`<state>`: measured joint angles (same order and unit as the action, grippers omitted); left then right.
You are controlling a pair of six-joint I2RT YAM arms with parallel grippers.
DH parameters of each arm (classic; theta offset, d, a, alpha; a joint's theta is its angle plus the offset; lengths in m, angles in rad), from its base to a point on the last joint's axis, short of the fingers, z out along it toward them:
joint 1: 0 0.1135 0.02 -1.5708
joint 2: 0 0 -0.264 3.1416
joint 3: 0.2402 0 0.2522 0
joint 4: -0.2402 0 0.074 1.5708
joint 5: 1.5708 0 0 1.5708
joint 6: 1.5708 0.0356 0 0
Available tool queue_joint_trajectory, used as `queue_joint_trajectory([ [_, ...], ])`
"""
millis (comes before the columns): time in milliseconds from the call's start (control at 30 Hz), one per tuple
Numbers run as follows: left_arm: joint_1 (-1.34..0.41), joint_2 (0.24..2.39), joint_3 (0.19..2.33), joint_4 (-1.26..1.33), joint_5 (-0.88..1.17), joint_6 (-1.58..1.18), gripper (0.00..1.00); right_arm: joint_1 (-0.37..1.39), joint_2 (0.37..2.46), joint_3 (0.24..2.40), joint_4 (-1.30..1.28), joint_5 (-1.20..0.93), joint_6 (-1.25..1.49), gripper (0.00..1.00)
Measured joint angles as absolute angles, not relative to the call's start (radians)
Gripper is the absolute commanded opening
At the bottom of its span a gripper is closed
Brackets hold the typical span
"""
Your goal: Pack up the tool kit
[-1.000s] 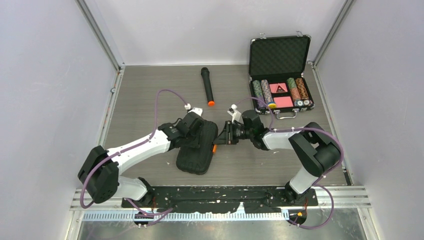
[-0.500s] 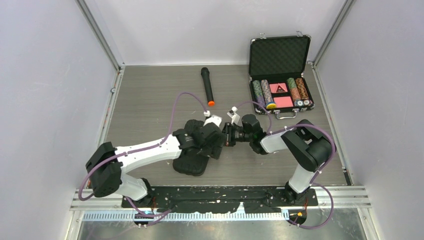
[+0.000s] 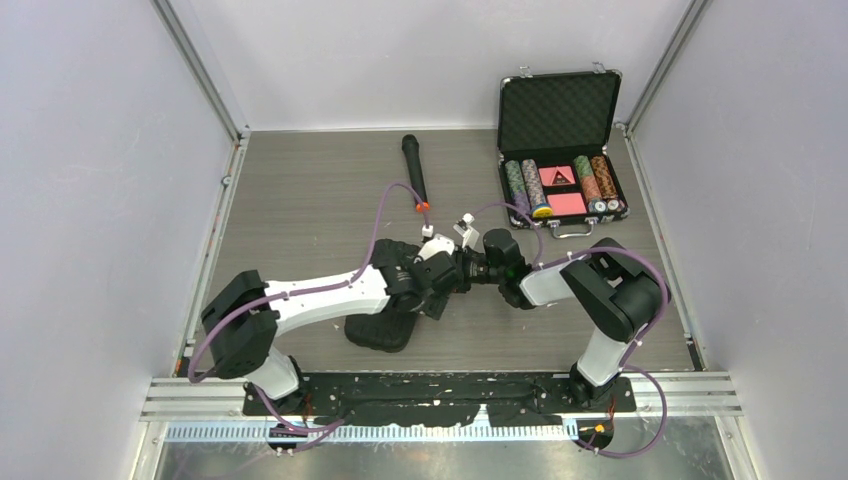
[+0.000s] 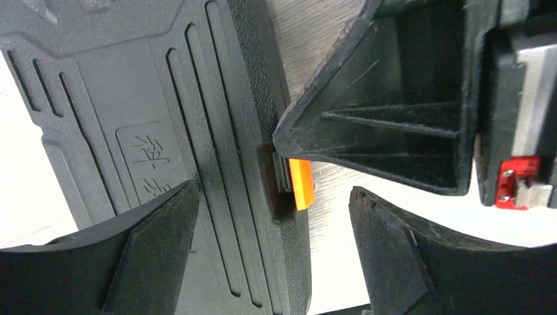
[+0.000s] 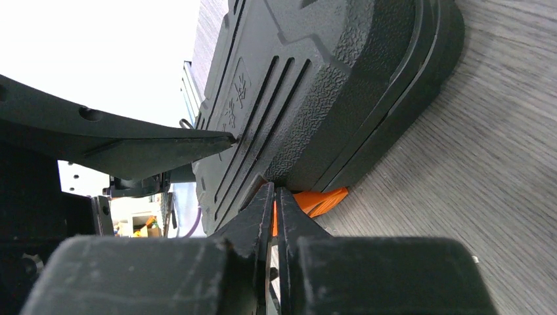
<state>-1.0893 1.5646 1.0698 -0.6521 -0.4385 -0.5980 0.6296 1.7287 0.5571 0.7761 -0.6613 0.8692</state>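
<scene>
Near the middle of the counter [image 3: 290, 190], a touch toward six o'clock, the tool kit [image 3: 378, 330] lies flat with its ribbed lid shut, mostly hidden under the left arm. The left pincer [image 3: 428, 278] hangs over the kit's three o'clock edge, fingers spread wide, one above the lid and one past the rim, grasping nothing. Between them the orange latch [image 4: 301, 184] shows on that edge. The right pincer [image 3: 463, 271] reaches in low from three o'clock, clenched tight on nothing, its paired tips set right at the latch.

From where I stand the packing looks done and the step in hand is fastening the case. Whether the latch has snapped home I cannot tell. The next move, I'd judge, calls for a firm push toward nine o'clock, with the left pincer bearing down on the lid so the case doesn't slide. A microphone [image 3: 415, 172] lies toward twelve o'clock and an open poker-chip case [image 3: 560, 108] toward two, both well apart.
</scene>
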Motion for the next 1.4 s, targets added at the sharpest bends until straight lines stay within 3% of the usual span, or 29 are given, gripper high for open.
queue_joint_trajectory([
  [367, -1.096, 1.633, 1.115, -0.699, -0.540, -0.609, 0.59, 0.630, 1.731, 0.557, 0.778, -0.662, 0.869, 0.09],
  [567, -1.098, 1.655, 1.139, -0.715, -0.559, -0.632, 0.52, 0.630, 1.728, 0.557, 0.777, -0.661, 0.868, 0.12],
  [1000, -1.100, 1.676, 1.162, -0.736, -0.573, -0.685, 0.42, 0.580, 1.562, 0.523, 0.681, -0.555, 0.807, 0.56],
  [1233, -1.095, 1.675, 1.162, -0.738, -0.574, -0.707, 0.40, 0.576, 1.569, 0.488, 0.673, -0.539, 0.762, 0.67],
  [1400, -1.081, 1.658, 1.148, -0.720, -0.557, -0.711, 0.40, 0.576, 1.695, 0.461, 0.806, -0.543, 0.801, 0.72],
])
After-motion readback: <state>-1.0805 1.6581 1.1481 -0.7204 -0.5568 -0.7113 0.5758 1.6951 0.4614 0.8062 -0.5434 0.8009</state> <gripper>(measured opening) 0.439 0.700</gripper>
